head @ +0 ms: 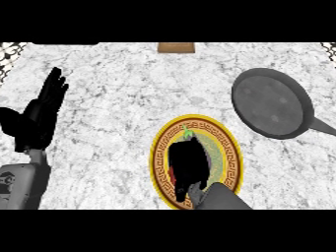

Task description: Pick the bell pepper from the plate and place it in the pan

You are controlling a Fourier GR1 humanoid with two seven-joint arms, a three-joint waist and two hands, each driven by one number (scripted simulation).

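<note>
Early in the task, by the look of it: bell pepper (189,134) not yet off the plate (232,156), pan (272,102) holding nothing. Right robot hand (188,162) down over the middle of the gold-rimmed plate, covering nearly all of the pepper; only a green stem tip at the far side of the hand and a sliver of red at its near left edge showing. Cannot tell whether the fingers have curled round the pepper or merely hang above it, since the black hand reads as one dark mass from this steep angle. No sign of lift either: pepper and hand both inside the plate's rim. Left robot hand (34,120) resting at the left of the desk (119,83), fingers straight and pointing away, holding nothing, well apart from plate and pan. Pan up and to the right of the plate, near but not touching it, handle running off toward the right edge, grey inner surface bare. A small brown object (176,47) at the far edge of the desk, too cut off to identify. Left to do, judging from this: secure the grasp if not already made, raise the pepper clear of the plate, carry it right and away over the pan's rim, release inside.
</note>
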